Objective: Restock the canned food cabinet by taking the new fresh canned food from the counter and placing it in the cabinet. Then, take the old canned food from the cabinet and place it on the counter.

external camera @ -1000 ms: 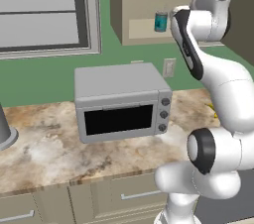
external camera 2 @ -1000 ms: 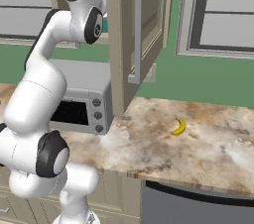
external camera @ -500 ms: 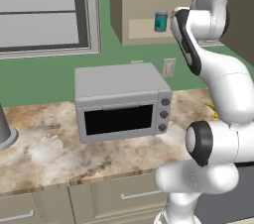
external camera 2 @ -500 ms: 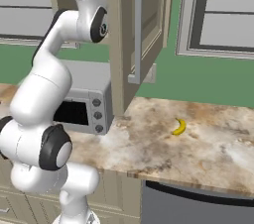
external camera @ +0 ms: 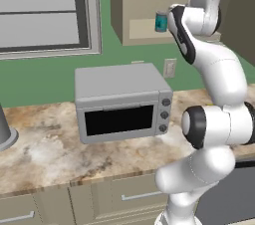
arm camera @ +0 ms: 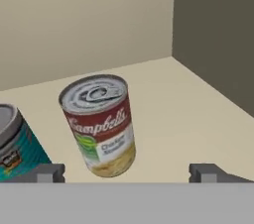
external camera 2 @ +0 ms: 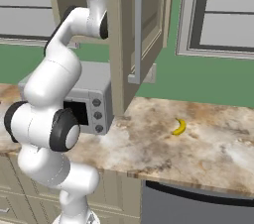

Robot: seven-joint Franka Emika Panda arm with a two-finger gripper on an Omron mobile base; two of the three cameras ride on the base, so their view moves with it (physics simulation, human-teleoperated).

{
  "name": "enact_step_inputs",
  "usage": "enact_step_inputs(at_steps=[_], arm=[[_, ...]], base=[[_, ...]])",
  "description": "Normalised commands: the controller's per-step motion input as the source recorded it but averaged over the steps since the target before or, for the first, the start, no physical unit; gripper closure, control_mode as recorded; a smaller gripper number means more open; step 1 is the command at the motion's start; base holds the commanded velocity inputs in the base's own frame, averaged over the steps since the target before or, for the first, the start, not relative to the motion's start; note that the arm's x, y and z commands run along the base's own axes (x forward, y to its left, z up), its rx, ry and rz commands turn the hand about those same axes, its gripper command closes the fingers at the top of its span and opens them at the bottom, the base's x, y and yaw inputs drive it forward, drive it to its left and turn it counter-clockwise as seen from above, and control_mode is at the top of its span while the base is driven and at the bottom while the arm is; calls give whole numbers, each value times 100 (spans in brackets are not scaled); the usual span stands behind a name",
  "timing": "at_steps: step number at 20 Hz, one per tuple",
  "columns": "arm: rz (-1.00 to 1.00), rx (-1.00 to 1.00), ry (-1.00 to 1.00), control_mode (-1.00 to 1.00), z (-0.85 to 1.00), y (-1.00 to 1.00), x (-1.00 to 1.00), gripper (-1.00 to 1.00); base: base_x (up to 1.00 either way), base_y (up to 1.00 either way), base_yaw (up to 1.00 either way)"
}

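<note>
Hand is up inside the cabinet (external camera: pixel 149 0), looking down along the fingers (arm camera: pixel 49 172) at its pale inner shelf (arm camera: pixel 188 104). Fingers are spread wide and hold nothing; both tips poke up at the bottom of the hand view with a clear gap between them.

The old canned food (arm camera: pixel 99 124), red label and silvery lid, stands upright on the shelf, long axis vertical, ahead of the fingers and inside the gap, nearer the left tip than the right. It touches neither tip.

The new fresh canned food (arm camera: pixel 15 143), teal, already sits on the same shelf just beside the red can, on its left in the hand view, right above the left fingertip. In the left base view the teal can (external camera: pixel 161 21) shows at the shelf's front edge, next to the wrist.

Judgement: first half looks done; the step now is to take the red can. The hand should shift toward the red can to centre it, toward the teal one, then go forward. Risk: left finger clips the teal can.
</note>
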Motion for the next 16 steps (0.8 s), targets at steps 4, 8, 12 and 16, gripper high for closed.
enact_step_inputs(at_steps=[4,8,12,16], arm=[[0,0,0,-100,0,0,41,-100],[0,2,0,-100,0,0,30,-100],[0,1,0,-100,0,0,23,-100],[0,1,0,-100,-2,0,13,-100]], base=[[0,0,0],[0,0,0],[0,0,0],[0,0,0]])
